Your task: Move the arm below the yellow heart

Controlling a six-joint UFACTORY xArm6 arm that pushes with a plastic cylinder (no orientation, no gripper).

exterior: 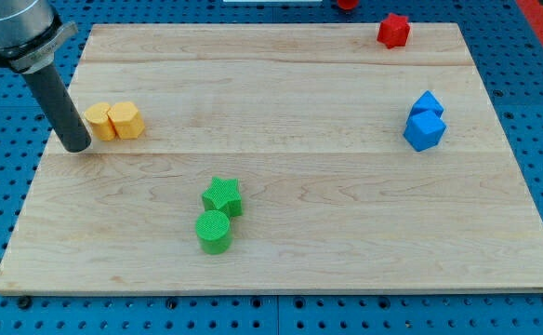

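Two yellow blocks sit side by side at the board's left. The left one looks like the yellow heart, and the right one looks like a many-sided prism. They touch each other. My tip rests on the board just to the view's left of the heart and slightly below it, very close to it or touching it. The dark rod rises from the tip toward the view's top left.
A green star and a green cylinder sit together at bottom centre. Two blue blocks touch at the right. A red block sits at the top right, and another red piece lies beyond the top edge of the wooden board.
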